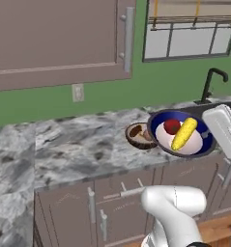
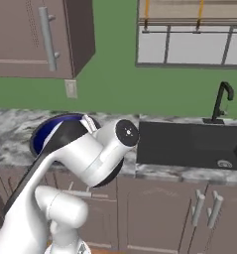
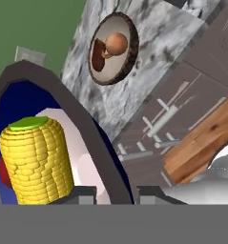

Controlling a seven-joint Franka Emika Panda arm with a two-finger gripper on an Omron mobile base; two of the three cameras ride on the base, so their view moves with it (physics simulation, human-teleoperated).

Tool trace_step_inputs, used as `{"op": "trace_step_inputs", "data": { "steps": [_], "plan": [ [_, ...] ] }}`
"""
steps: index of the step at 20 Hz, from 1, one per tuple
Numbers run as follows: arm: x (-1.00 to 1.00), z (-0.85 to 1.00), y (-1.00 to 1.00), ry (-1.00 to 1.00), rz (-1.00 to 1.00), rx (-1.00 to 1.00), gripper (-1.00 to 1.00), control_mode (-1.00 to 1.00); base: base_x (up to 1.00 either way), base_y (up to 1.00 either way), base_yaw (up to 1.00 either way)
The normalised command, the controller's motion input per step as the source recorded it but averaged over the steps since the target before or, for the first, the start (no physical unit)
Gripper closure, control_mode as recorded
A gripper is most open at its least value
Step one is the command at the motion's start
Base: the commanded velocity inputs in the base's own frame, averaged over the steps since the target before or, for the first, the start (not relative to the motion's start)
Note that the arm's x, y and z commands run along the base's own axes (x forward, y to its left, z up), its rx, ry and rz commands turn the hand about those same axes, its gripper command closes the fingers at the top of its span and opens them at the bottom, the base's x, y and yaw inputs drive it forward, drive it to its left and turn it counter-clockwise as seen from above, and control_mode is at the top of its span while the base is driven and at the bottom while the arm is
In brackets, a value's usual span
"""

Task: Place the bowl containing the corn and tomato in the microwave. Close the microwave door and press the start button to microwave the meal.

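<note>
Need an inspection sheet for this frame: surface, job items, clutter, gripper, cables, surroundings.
Surface: grey marbled counter, mostly bare to the left of the bowls.
Job's things: blue bowl tilted and lifted at the counter's front edge; corn and tomato inside it, touching.
Clutter: small brown bowl on the counter just left of the blue bowl, with brown pieces inside.
Gripper: gripper shut on the blue bowl's rim, one of the fingers inside it and one outside.
Cables: nothing seen.
Surroundings: black sink with black faucet to the right, window above, green wall with an outlet, brown upper cabinets.
</note>
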Motion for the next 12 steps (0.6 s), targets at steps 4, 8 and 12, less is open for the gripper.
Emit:
{"op": "trace_step_inputs", "data": {
  "steps": [4, 8, 12],
  "plan": [
    [0.0, 0.0, 0.0, 0.0, 0.0, 0.0, 1.0, 1.0, 0.0, -0.55, -0.53],
    [0.0, 0.0, 0.0, 0.0, 0.0, 0.0, 1.0, 1.0, 0.0, -0.26, -0.74],
    [0.0, 0.0, 0.0, 0.0, 0.0, 0.0, 1.0, 1.0, 0.0, -0.09, -0.79]
  ]
}}
